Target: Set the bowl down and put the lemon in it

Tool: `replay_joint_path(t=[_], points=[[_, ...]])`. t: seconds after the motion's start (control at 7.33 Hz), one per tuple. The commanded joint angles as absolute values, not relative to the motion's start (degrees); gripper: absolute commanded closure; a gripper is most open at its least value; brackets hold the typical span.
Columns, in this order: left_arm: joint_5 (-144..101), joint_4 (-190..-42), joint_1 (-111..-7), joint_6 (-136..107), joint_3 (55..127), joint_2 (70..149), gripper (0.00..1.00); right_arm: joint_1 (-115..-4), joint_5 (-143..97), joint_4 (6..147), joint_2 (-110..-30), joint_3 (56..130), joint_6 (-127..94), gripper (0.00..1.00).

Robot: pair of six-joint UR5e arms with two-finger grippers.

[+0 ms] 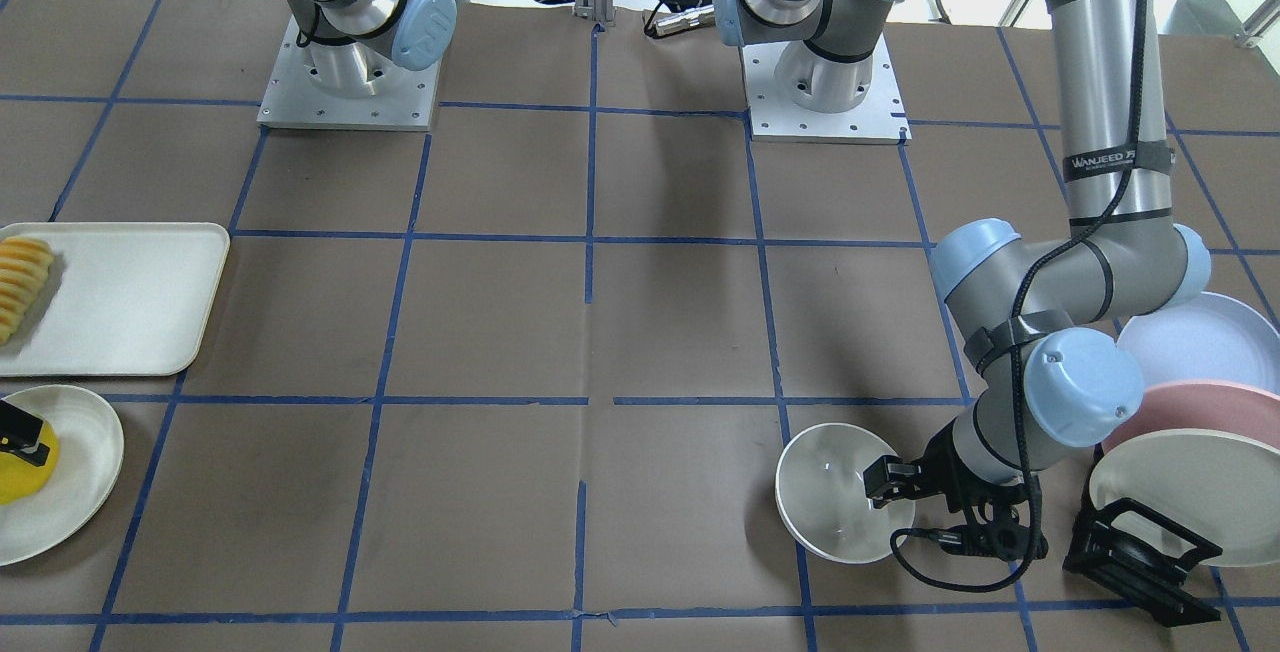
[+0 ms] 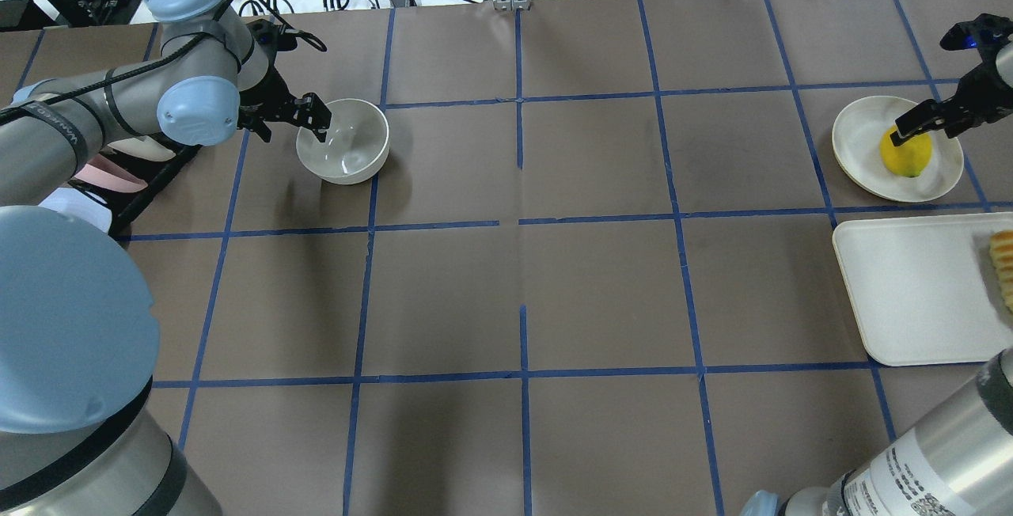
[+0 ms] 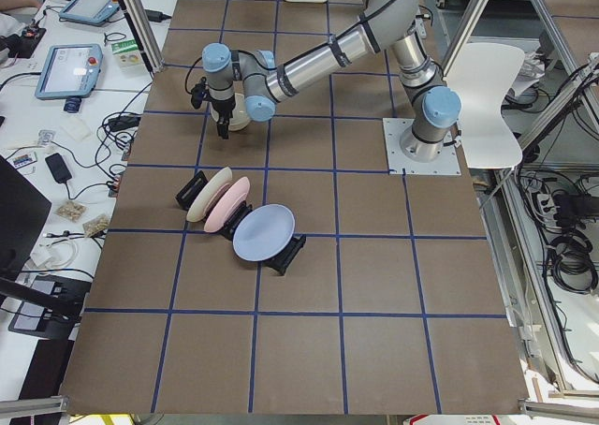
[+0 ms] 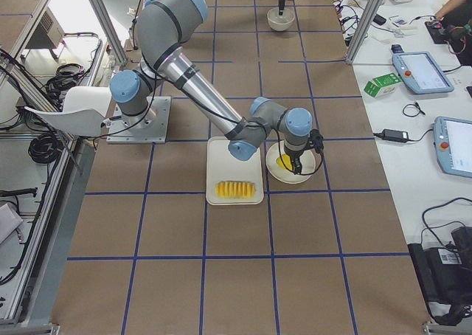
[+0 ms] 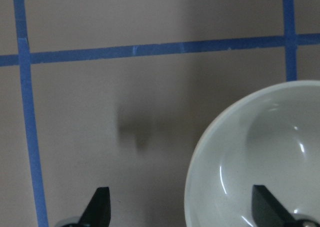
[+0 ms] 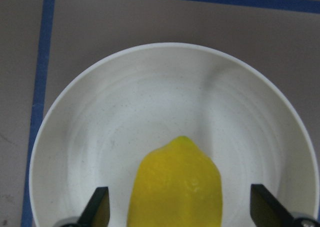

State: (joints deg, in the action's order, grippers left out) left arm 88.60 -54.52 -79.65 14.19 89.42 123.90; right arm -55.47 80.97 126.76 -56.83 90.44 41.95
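**Bowl could tip, lemon could slip**

The bowl [image 2: 345, 144] sits flat on the table, well apart from the lemon [image 6: 175, 187], which lies on a plate [image 2: 851, 125]. The left gripper [image 5: 180, 209] is spread wide, with one finger inside the bowl and one outside. If it slides off sideways, I think the inner finger could hook the wall and tip the bowl.

The right gripper [image 6: 179, 209] is spread too, a finger on each side of the lemon, not touching it. When pinched, the lemon may squirt out.

A rack [image 1: 1140, 544] stands close by the left arm. A tray [image 2: 910, 294] lies just beside the plate. Lots of table runs between bowl and lemon.
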Motion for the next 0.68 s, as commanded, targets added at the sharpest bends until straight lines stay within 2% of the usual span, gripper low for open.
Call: replay_joint_path(t=[0.0, 0.14, 0.27, 0.55], points=[[87.72, -54.05, -79.98, 14.41, 89.65, 124.72, 0.91, -55.81, 80.86, 127.09, -55.9, 90.53, 41.4, 0.16], [85.8, -54.05, -80.15, 14.15, 89.82, 124.63, 1.0, -55.81, 81.03, 127.35, -55.81, 90.53, 41.4, 0.44], [85.35, -54.05, -80.33, 14.15, 89.82, 124.28, 1.0, -55.81, 81.91, 127.09, -55.9, 90.61, 41.4, 0.6], [85.17, -54.23, -80.86, 14.41, 89.65, 123.49, 1.0, -55.81, 83.05, 125.78, -57.47, 89.91, 41.31, 0.64]])
